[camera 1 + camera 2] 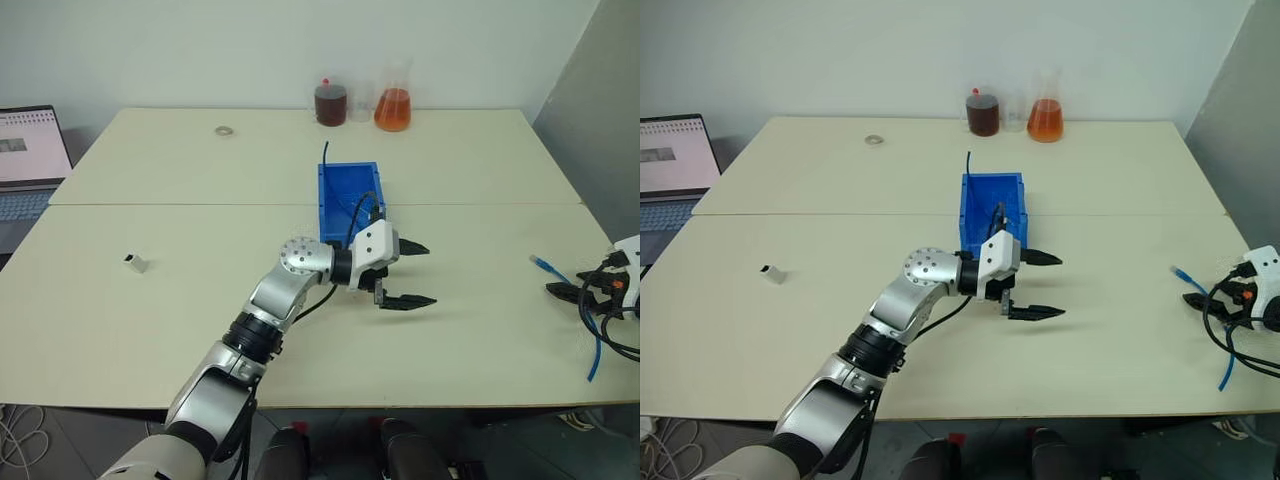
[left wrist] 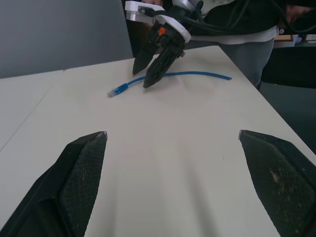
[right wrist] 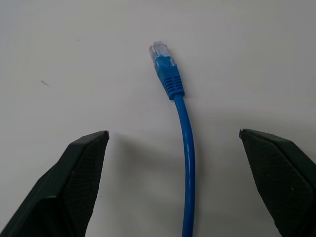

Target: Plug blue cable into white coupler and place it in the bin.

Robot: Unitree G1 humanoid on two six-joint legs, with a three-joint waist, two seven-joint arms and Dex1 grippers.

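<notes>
No writing on the things can be read. The left gripper [image 1: 412, 273] reaches across the table [image 1: 180, 320], pointing right, jaws wide and empty, just before the bin [image 1: 349, 190]. The right gripper [image 2: 146, 72], wide and empty, is down at the table around the blue cable [image 3: 186, 143] near the right edge. The white coupler [image 1: 137, 263] lies far left.

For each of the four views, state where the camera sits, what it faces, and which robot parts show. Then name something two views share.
Left eye: head, looking down over table; left arm, left gripper open.
Right eye: same scene; bin, coupler.
Left wrist: faces right gripper across table; own fingers.
Right wrist: looks down on cable; own fingers open.
Shared: cable in both wrist views.
</notes>
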